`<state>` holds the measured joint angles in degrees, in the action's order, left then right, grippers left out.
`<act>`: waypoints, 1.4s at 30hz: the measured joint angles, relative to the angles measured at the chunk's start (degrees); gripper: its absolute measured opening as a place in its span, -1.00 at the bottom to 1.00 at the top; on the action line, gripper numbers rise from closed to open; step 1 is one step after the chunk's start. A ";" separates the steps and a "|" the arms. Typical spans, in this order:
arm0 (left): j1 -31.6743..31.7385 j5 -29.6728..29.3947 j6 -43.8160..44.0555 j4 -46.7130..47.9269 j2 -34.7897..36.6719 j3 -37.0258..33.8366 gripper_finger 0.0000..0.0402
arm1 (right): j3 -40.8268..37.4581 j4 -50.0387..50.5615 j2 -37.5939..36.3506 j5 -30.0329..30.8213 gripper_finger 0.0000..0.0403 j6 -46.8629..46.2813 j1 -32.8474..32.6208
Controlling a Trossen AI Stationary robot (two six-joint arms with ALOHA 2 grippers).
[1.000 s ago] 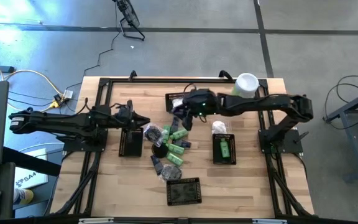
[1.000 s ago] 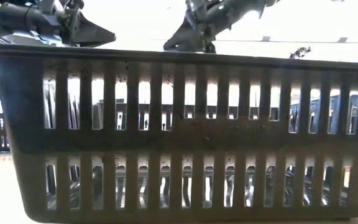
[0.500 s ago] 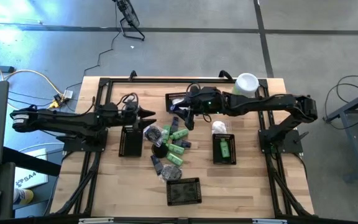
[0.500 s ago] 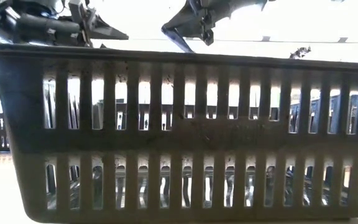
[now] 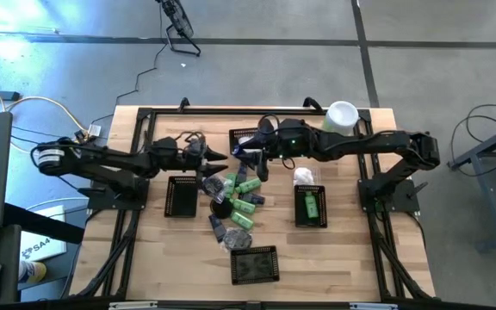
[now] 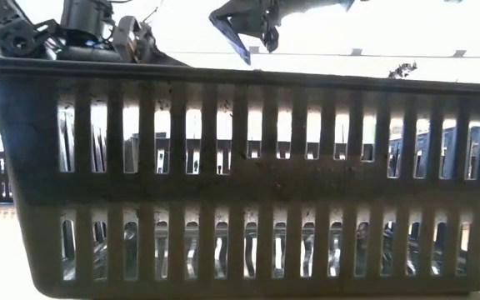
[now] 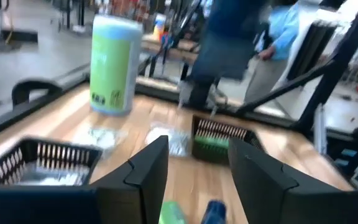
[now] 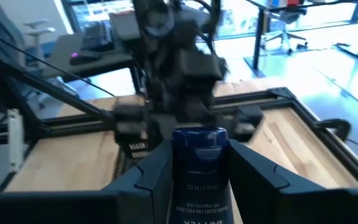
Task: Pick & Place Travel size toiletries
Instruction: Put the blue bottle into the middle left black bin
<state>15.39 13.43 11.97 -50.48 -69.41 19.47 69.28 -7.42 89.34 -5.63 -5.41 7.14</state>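
Right gripper (image 5: pixel 246 158) pinches a blue tube (image 8: pixel 199 168) above the toiletry pile (image 5: pixel 235 200). Left gripper (image 7: pixel 197 168), fingers spread and empty, hovers beside it. Risk: collision between the close-set arms, or the smooth tube slipping out before reaching a basket (image 5: pixel 310 207).

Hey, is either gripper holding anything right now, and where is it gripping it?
The right gripper holds a small blue bottle, clamped across its body between the fingers. The left gripper is open and holds nothing.

Pale planked wood table (image 5: pixel 343 250), matt black plastic slatted basket (image 6: pixel 240 175)
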 joint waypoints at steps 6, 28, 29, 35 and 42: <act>-0.01 0.04 -3.44 -4.66 -8.30 4.80 -0.20 | 0.00 -2.24 0.00 -2.21 -0.34 -0.76 -0.19; -4.16 9.76 -6.65 -8.71 -12.94 11.23 -0.20 | 0.00 -9.75 0.02 -10.04 -0.37 -0.82 -1.00; -4.18 11.52 -5.40 -9.89 -12.92 11.64 -0.20 | 0.00 -10.22 0.02 -10.55 -0.35 -0.88 -1.21; -4.23 16.12 -0.02 -10.45 -12.92 14.85 -0.20 | 0.00 -13.01 -0.13 -12.95 -0.36 -0.52 -2.70; -4.28 16.56 0.33 -9.80 -12.92 15.12 -0.20 | 0.00 -15.20 -2.28 -18.47 -0.37 -0.76 -3.60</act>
<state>11.11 29.99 12.29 -60.28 -82.32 34.59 69.28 -22.62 87.06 -24.09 -6.17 3.54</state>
